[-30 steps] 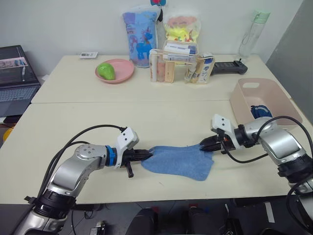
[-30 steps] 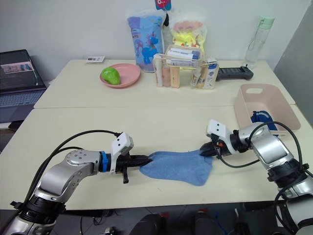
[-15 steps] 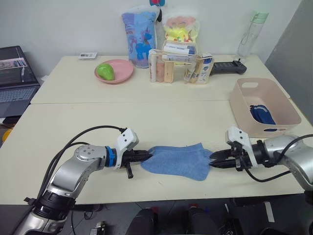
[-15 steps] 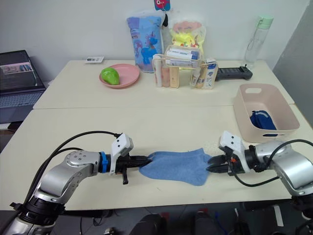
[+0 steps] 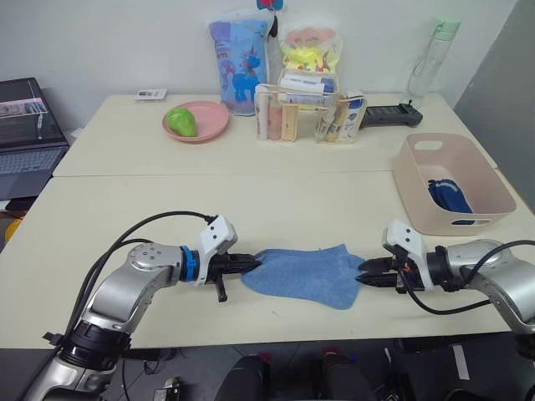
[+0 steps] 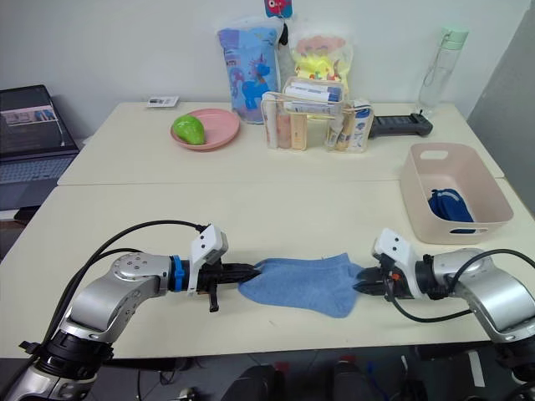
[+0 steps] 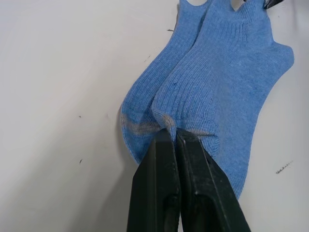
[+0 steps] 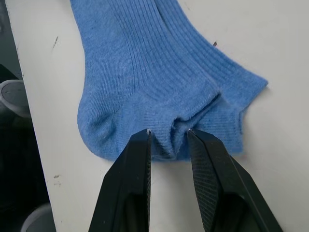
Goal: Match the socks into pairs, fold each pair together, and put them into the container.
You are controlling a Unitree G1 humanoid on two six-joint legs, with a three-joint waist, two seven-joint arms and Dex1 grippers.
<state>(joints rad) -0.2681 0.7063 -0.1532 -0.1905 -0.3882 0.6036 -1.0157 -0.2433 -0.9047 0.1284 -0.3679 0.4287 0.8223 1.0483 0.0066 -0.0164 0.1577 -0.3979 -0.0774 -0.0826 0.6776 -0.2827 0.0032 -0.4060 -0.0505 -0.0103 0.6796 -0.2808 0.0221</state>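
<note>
The light blue pair (image 5: 305, 276) lies flat on the near table (image 5: 100, 225), one sock stacked on the other, stretched between the two arms at about 6 o'clock in the head view. The left gripper (image 7: 175, 137) sits at the pair's 9 o'clock end with its two black fingers pressed together on the grey-tipped toes, pinching a small fold of both socks; the fabric bunches slightly where the tips meet. The right gripper (image 8: 169, 133) is at the pair's 3 o'clock end, at the cuffs, with its fingers spread a little apart; the tips rest against the ribbed cuff edge, and a puckered bit of knit sits in the gap between them, though whether they are actually clamping it cannot be told. The pink container (image 5: 416, 196) stands on the table at about 3 o'clock, well apart from the blue pair, and a dark navy pair (image 5: 447, 197) lies inside it. On the far table, at about 11 o'clock, a round pink plate (image 5: 209, 127) holds a green fruit (image 5: 180, 121); at 12 o'clock there is a clear organiser of toiletries (image 5: 305, 113) with a blue unicorn bag (image 5: 238, 67) and a yellow packet (image 5: 310, 48) behind it. A clear bottle (image 5: 430, 57) stands toward 1 o'clock, and a laptop (image 5: 25, 134) sits at the 9 o'clock edge.
</note>
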